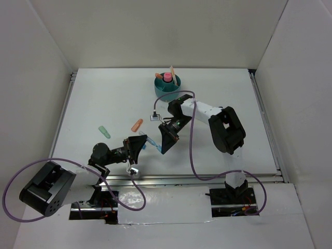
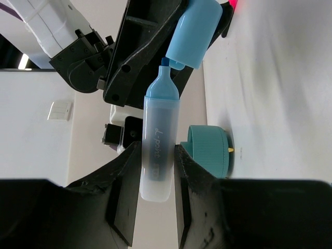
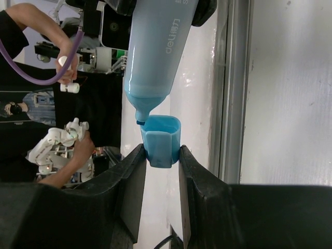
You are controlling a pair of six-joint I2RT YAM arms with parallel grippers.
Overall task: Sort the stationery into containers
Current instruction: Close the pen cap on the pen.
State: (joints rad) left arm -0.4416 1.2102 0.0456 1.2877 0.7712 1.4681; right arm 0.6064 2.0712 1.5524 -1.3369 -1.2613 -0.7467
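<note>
Blue highlighter [image 2: 160, 119] clamped in your left hand [image 2: 157, 155], cap [image 3: 162, 132] pinched in your right hand [image 3: 160, 153]: align them, then press straight

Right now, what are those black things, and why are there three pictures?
They are two robot arms bolted to a white table. One picture looks down from above. The other two come from little cameras on each wrist, so you see the claws up close. The left claw grips a blue highlighter. The right claw pinches its cap, right at the tip. On the table lie an orange stub and a mint green stub. At the back stands a teal cup with a pink piece inside.
</note>
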